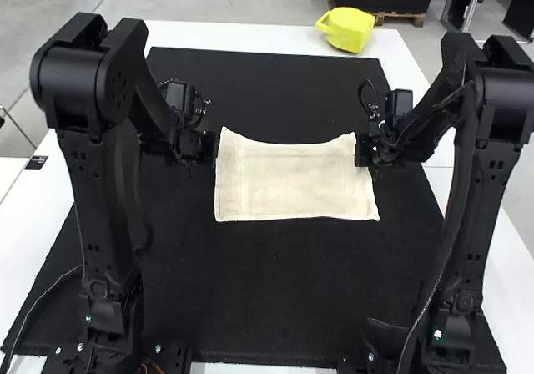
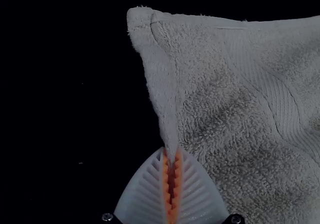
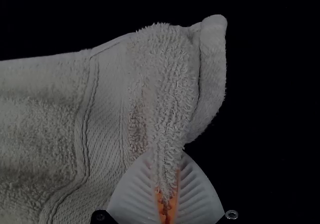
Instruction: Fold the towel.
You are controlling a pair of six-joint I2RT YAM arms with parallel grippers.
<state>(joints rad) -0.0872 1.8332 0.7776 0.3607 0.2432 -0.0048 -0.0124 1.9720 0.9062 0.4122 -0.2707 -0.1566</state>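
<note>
Towel (image 1: 292, 182) on black mat (image 1: 275, 290), between left gripper (image 1: 214, 149) and right gripper (image 1: 362, 151). Left fingers (image 2: 147, 194) pinching side edge, corner beyond tips. Right fingers (image 3: 197, 196) pinching bunched opposite edge, corner flap beyond tips. Perhaps folded; layers hard to make out. Yellow thing (image 1: 349, 30) well beyond both grippers' fingers, on white table (image 1: 242, 37).
</note>
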